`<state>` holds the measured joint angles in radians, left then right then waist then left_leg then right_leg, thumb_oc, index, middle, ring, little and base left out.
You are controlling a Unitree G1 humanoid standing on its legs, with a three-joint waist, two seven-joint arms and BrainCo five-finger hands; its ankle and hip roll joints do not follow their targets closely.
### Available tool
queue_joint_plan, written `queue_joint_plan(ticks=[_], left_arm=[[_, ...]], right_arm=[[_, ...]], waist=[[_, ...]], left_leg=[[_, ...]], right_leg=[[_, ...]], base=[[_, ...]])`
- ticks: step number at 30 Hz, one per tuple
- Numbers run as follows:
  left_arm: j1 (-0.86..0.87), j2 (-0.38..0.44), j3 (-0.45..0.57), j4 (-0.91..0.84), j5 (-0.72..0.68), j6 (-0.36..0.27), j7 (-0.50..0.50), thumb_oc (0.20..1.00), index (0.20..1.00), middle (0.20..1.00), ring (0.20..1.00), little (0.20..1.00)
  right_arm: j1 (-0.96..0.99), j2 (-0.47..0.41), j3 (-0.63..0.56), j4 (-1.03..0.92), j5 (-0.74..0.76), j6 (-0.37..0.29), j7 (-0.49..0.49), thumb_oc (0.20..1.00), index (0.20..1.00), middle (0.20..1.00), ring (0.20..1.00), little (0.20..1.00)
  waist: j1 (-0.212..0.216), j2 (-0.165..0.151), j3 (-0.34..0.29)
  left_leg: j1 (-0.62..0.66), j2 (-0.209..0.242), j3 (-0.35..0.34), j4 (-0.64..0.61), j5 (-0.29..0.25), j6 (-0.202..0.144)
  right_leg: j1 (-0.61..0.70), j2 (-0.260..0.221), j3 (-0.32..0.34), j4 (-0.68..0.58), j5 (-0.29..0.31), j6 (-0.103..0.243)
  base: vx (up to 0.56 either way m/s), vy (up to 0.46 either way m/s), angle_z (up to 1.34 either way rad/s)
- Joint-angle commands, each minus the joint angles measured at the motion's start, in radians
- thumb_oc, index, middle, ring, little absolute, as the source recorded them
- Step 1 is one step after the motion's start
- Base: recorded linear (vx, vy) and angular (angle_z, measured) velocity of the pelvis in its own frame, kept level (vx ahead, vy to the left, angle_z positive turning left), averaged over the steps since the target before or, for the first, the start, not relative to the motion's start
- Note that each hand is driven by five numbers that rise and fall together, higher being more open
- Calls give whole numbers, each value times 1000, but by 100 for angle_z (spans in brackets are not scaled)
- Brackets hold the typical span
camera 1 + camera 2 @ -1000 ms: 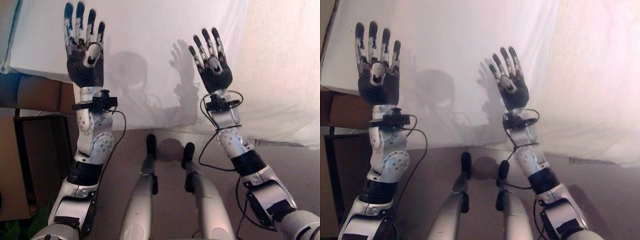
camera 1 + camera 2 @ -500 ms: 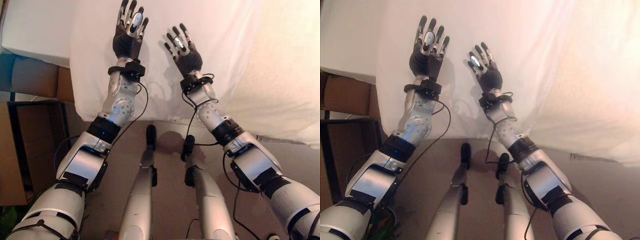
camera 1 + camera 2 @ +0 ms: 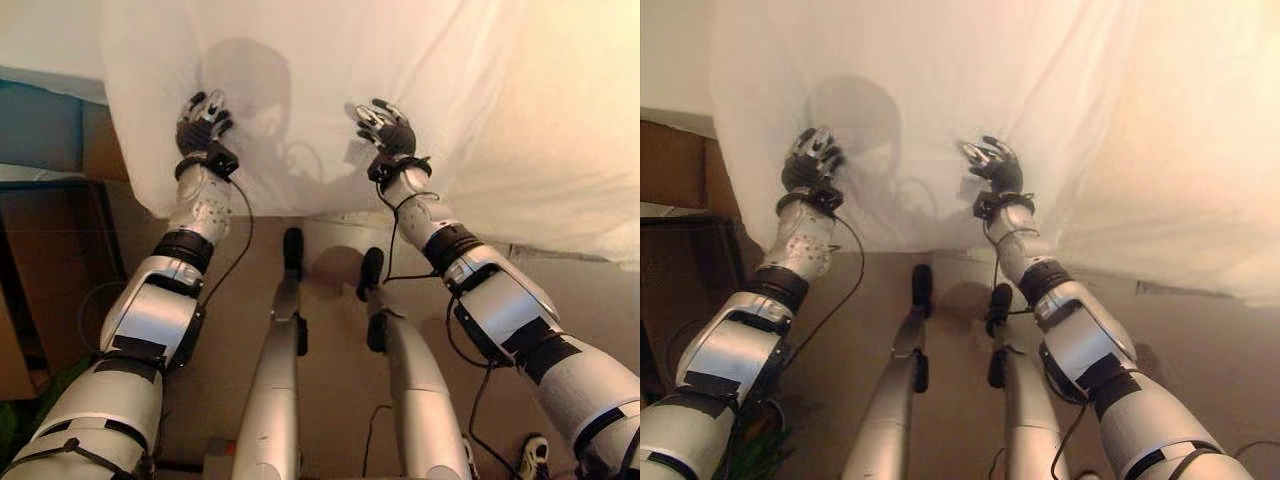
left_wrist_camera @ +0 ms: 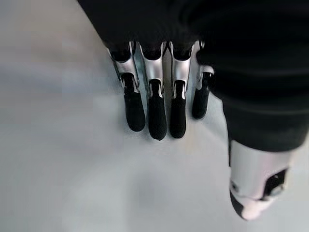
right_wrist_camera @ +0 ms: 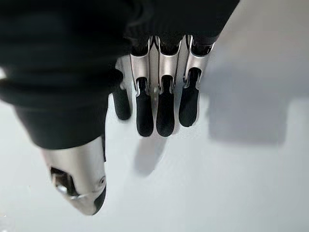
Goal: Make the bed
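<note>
Our left hand [image 3: 202, 118] and right hand [image 3: 383, 126] have dropped from raised to the white sheet [image 3: 480, 90] hanging over the bed's edge, fingers relaxed, gripping nothing, still moving above it.

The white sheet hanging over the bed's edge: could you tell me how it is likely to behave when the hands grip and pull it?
The sheet is probably floppy: it drapes over the edge in soft folds. It looks thin and light, so it should lift easily but sag between the left hand and right hand. Its smooth surface may slip under the open fingers.
</note>
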<state>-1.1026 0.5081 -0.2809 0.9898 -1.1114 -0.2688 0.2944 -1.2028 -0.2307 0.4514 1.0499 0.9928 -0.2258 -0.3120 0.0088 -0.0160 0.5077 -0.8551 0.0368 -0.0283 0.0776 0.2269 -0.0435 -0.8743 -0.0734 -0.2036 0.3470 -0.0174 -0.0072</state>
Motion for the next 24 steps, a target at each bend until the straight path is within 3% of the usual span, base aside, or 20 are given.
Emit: queue_joint_plan(ticks=[1,3,6,7,8,10,12,13,18,20,21,22,24], left_arm=[[45,48,112,80,48,-9,40,1000,1000,1000,1000,1000],[93,52,148,75,54,-14,50,1000,1000,1000,1000,1000],[184,65,206,78,74,-23,73,1000,1000,1000,1000,1000],[214,69,228,75,84,-29,84,1000,1000,1000,1000,1000],[261,66,252,67,89,-31,92,1000,1000,1000,1000,1000],[313,52,290,57,95,-36,104,1000,1000,1000,1000,1000],[391,43,333,48,116,-37,121,1000,1000,1000,1000,1000],[431,26,340,28,129,-43,133,1000,1000,1000,1000,1000],[603,-48,391,-36,201,-47,161,1000,1000,1000,1000,1000],[676,-57,380,-34,287,-16,153,1000,1000,1000,1000,1000],[713,-22,330,-51,501,25,172,1000,1000,1000,1000,1000],[740,2,291,-74,620,42,164,1000,1000,1000,1000,1000],[787,15,264,-85,723,52,117,1000,1000,1000,1000,1000]], right_arm=[[88,-50,-92,55,-72,18,-56,1000,1000,1000,1000,1000],[153,-66,-136,69,-88,18,-62,1000,1000,1000,1000,1000],[292,-92,-214,93,-111,17,-79,1000,1000,1000,1000,1000],[334,-104,-244,109,-127,22,-88,1000,1000,1000,1000,1000],[389,-108,-274,113,-129,20,-95,1000,1000,1000,1000,1000],[463,-117,-336,126,-123,17,-116,1000,1000,1000,1000,1000],[568,-122,-410,144,-147,12,-158,1000,1000,1000,1000,1000],[619,-115,-423,138,-166,12,-169,1000,1000,1000,1000,1000],[813,-90,-486,82,-235,13,-193,1000,1000,1000,1000,1000],[878,-93,-478,33,-275,12,-176,1000,1000,1000,1000,1000],[907,-104,-468,9,-310,13,-156,1000,1000,1000,1000,1000],[930,-124,-463,-15,-329,9,-123,1000,1000,1000,1000,1000],[973,-144,-472,-84,-308,-10,-50,1000,1000,1000,1000,1000]], waist=[[3,-45,12],[-3,-43,12],[-6,-34,12],[-11,-35,12],[-10,-31,12],[-17,-30,12],[-24,-29,12],[-25,-25,12],[-35,-15,12],[-40,-10,12],[-42,-6,12],[-44,-5,12],[-50,1,12]], left_leg=[[38,-36,36,134,-219,-36],[13,-41,46,130,-194,-29],[47,-40,39,117,-213,-30],[29,-43,51,115,-193,-25],[53,-41,42,114,-214,-29],[39,-46,53,114,-193,-22],[49,-45,57,114,-197,-21],[79,-45,48,116,-220,-24],[119,-48,56,135,-229,-20],[157,-44,59,148,-239,-20],[177,-44,62,149,-237,-19],[196,-42,66,151,-238,-20],[242,-39,82,139,-206,-17]], right_leg=[[124,-35,14,-256,119,140],[100,-43,3,-257,137,132],[119,-41,12,-245,113,138],[102,-46,0,-246,127,131],[122,-43,9,-237,106,138],[105,-50,-1,-232,118,130],[109,-53,-2,-220,107,129],[132,-51,9,-205,83,134],[151,-60,14,-140,51,128],[177,-64,15,-104,26,126],[191,-68,15,-86,18,125],[203,-69,14,-71,8,125],[224,-73,7,-42,9,118]], base=[[-4,14,5],[-61,13,7],[-4,12,3],[38,10,0],[-59,3,1],[0,0,0],[15,1,-1],[0,0,0],[-31,-2,3],[-22,-4,1],[-46,-7,-1],[-49,16,-1],[-112,6,-6]])
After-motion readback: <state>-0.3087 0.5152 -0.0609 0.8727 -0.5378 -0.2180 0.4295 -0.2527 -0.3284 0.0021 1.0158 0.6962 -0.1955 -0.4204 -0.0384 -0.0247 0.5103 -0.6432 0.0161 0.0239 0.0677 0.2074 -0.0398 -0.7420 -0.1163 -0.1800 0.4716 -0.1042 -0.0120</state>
